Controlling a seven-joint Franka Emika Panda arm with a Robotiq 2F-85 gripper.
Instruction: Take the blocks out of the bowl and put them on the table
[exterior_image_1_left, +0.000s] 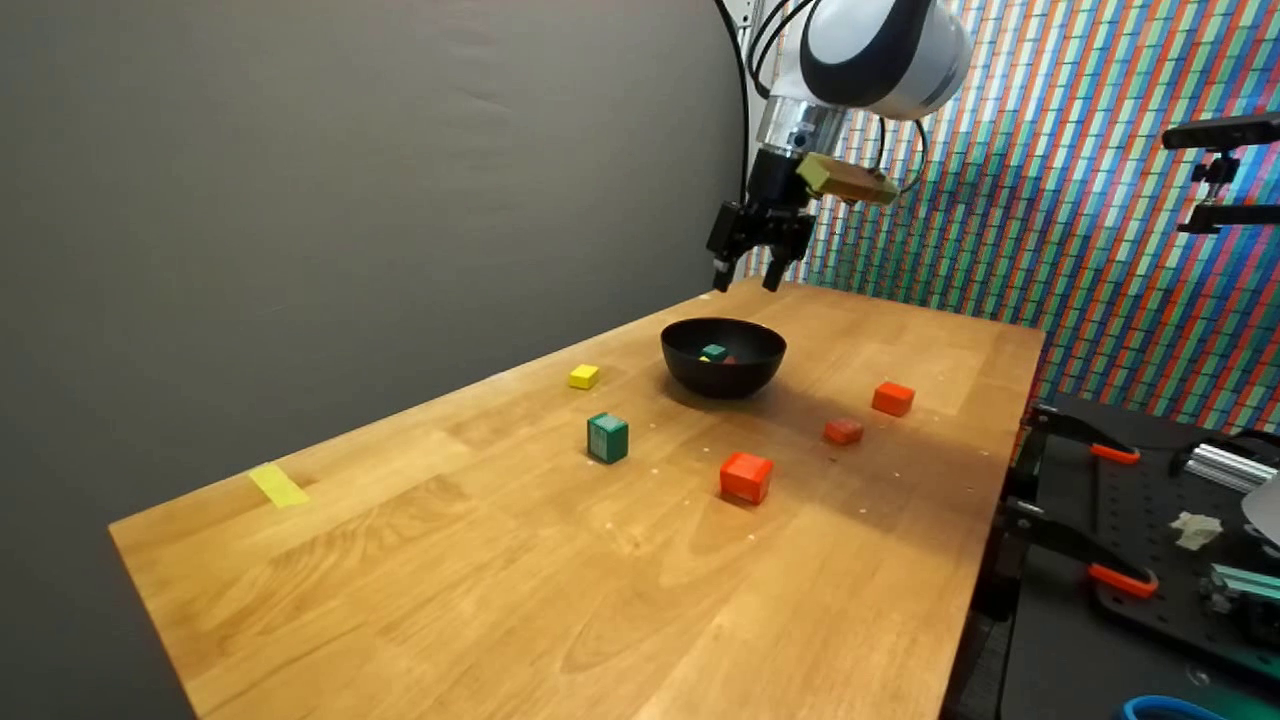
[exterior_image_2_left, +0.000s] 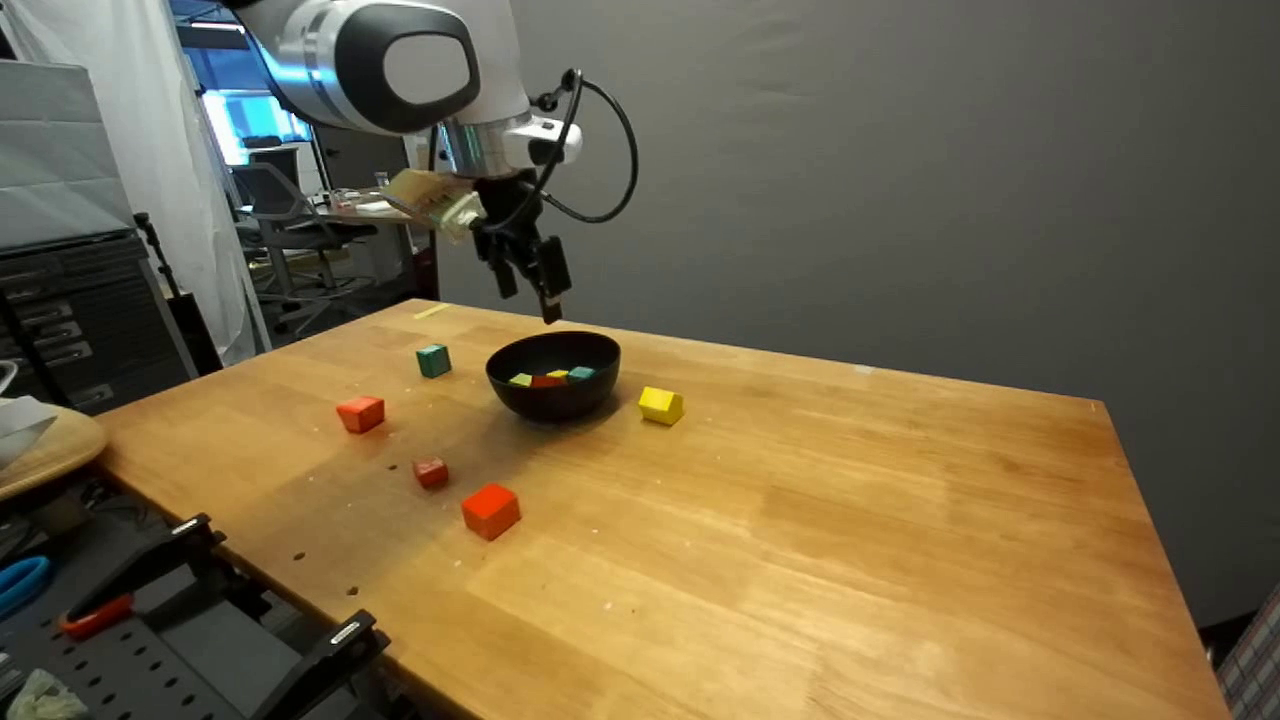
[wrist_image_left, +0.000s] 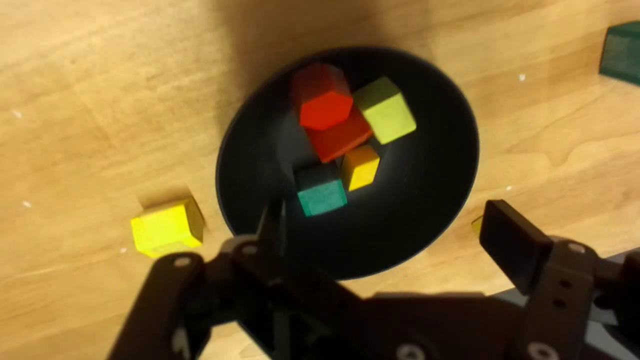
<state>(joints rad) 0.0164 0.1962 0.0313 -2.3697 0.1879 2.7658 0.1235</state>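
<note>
Exterior views both show claw (exterior_image_2_left: 529, 303) spread above wooden table (exterior_image_2_left: 850, 520), grey backdrop (exterior_image_2_left: 900, 200) alongside.

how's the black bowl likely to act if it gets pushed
The black bowl would probably slide or rock, since its curved sides narrow downward. It looks stiff, standing in an even round shape. The colored blocks clustered inside would likely shift.

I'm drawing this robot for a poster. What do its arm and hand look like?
The arm is white and rounded, with a dark band around a pale oval, then a silvery collar. Black cables loop beside it, and a yellowish blocky piece juts from the side. The hand is black, with two blunt fingers. I can make out no lettering.
</note>
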